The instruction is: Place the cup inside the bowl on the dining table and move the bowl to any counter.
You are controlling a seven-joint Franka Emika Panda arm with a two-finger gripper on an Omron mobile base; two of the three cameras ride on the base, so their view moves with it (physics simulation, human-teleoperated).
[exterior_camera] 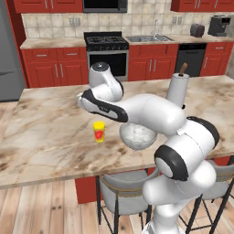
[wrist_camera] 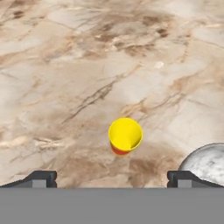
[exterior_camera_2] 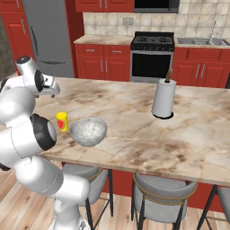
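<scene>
Cup: the cup point(wrist_camera: 125, 135) is standing upright on the worktop point(exterior_camera: 55, 123), just beside the bowl point(exterior_camera: 137, 135) and not touching it.
Bowl: the bowl is sitting near the worktop's front edge, above the stools point(exterior_camera_2: 161, 191), with nothing showing inside it.
Fingers: the fingers point(wrist_camera: 43, 178) are standing wide apart and holding nothing; the gripper point(wrist_camera: 112, 179) is hanging above the cup, looking down into its open mouth.
Stage: the reach for the cup is looking not yet finished, so nothing is in the bowl.
Risk, tipping: the cup is narrow, so a descent that is slightly off centre is likely to be knocking it over with one fingertip.
Risk, bowl: the bowl is lying just to one side of the cup, so the finger on that side could be striking its rim and nudging it towards the edge.
Risk, roll: a toppled cup could be rolling across the smooth marble.
Bystander: the paper towel roll point(exterior_camera_2: 163, 99) is standing well apart.
</scene>
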